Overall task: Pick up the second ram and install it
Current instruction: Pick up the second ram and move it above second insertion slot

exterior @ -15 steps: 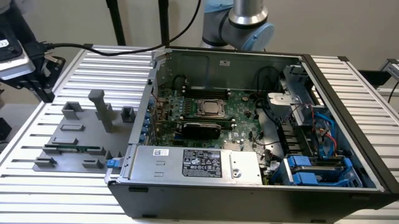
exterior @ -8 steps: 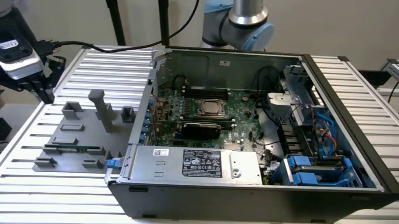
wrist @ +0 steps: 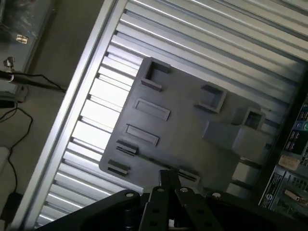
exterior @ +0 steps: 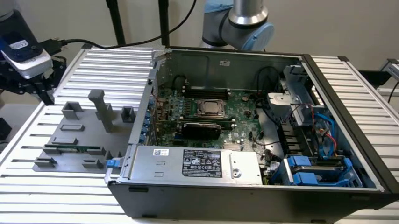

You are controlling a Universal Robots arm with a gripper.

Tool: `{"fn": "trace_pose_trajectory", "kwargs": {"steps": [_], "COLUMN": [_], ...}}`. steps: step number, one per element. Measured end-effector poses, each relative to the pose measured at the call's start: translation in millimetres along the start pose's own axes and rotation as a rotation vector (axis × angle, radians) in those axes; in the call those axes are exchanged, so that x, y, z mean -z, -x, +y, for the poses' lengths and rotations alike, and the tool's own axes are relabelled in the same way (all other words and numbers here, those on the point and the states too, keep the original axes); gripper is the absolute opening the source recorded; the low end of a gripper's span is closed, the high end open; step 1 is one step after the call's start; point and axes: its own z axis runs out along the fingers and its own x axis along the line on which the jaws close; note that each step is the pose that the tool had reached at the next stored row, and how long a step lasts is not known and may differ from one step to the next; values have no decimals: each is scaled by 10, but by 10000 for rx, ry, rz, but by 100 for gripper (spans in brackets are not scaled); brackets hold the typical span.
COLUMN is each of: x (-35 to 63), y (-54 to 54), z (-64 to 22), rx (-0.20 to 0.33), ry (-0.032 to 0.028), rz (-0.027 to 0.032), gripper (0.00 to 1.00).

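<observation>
The second ram (exterior: 72, 149) is a thin green stick standing on edge in two holders of the grey fixture plate (exterior: 81, 135), at the exterior view's left. In the wrist view the ram (wrist: 156, 162) shows edge-on as a thin dark line between two small holders. My gripper (exterior: 46, 97) hangs high above the plate's far left corner, well clear of the ram. Its fingers (wrist: 169, 182) are pressed together, shut on nothing. The open computer case (exterior: 249, 186) lies to the right, with the green motherboard (exterior: 240, 105) and long black memory slots (exterior: 212, 91) inside.
The fixture plate carries a tall grey post (exterior: 100, 109) and several small grey blocks (exterior: 72, 109). The case's near side holds a silver power supply (exterior: 199, 163) and blue drive brackets (exterior: 311, 170). A ribbed aluminium table (exterior: 62, 186) lies under everything. Cables (wrist: 19, 84) trail beside the table.
</observation>
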Motion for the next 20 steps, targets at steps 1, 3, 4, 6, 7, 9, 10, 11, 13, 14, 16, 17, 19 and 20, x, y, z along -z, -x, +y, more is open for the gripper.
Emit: {"fn": "trace_pose_trajectory", "kwargs": {"steps": [1,3,4,6,7,9,10,11,13,14,16,17,19,20], "x": [-5,-17,-22,-34,-39,-52,-57,-63,-76,-82,-95,-102,-115,-122], "y": [0,-1,0,-1,-1,-1,-1,-1,-2,-2,-2,-2,-2,-2], "z": [0,-1,-1,-2,-2,-3,-3,-3,-4,-4,-5,-5,-6,-6], "rx": [181,555,730,1095,1273,1644,1823,2004,2363,2552,2906,3091,3457,3637], "ry": [3,10,13,20,24,31,35,38,45,49,55,59,66,69], "rz": [9,28,36,54,63,79,89,97,116,126,142,151,168,178], "gripper": [11,11,11,11,11,11,11,11,11,11,11,11,11,11]}}
